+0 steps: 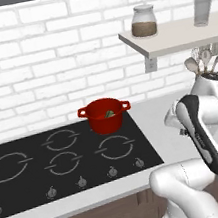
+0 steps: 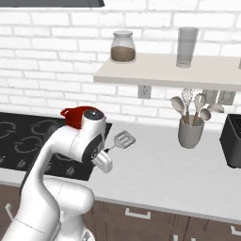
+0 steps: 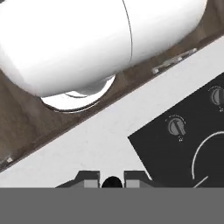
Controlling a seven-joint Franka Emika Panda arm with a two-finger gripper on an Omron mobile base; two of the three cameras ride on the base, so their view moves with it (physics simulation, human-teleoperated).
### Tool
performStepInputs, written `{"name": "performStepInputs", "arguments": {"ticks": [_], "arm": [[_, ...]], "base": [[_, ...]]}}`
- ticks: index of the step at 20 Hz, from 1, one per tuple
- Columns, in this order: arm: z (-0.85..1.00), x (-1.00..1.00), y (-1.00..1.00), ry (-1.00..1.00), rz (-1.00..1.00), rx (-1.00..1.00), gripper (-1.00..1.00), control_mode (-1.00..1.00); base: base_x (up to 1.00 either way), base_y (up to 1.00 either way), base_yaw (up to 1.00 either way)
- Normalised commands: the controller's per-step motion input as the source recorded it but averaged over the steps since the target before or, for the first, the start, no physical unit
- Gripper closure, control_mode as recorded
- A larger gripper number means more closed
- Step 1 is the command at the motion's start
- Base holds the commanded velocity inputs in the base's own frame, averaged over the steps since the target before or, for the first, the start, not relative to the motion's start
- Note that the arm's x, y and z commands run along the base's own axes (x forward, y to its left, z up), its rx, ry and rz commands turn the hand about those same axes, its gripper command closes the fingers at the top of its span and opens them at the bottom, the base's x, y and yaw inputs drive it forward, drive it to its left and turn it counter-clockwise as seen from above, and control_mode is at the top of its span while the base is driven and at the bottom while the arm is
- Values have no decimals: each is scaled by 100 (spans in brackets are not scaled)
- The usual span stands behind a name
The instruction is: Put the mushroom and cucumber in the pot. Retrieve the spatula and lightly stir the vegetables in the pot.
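While my pincer (image 3: pixel 113 183) grips the spatula (image 2: pixel 123 140), it hangs over the bench (image 2: pixel 179 174).
Cucumber (image 1: pixel 109 114) sits inside the pot (image 1: pixel 104 116).

pot (image 1: pixel 102 117): glossy red enamel | cooktop (image 1: pixel 23 184): glossy black glass | counter (image 2: pixel 188 174): matt grey

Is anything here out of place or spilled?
Nothing spilled. Only the spatula stands out: it is in the air over the counter, beside the arm, not in the cup with the other utensils.
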Motion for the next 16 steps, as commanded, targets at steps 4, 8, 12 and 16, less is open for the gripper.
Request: {"name": "performStepInputs", "arguments": {"ticks": [4, 8, 12, 16], "arm": [[100, -1, 52, -3, -23, 48, 100, -100], [100, 0, 40, 0, -23, 57, 100, -100], [98, 0, 42, 0, -16, 65, 100, -100], [75, 0, 53, 0, -18, 64, 100, -100]], "base": [[0, 0, 0], [0, 0, 0], [0, 0, 0], [0, 0, 0]]}}
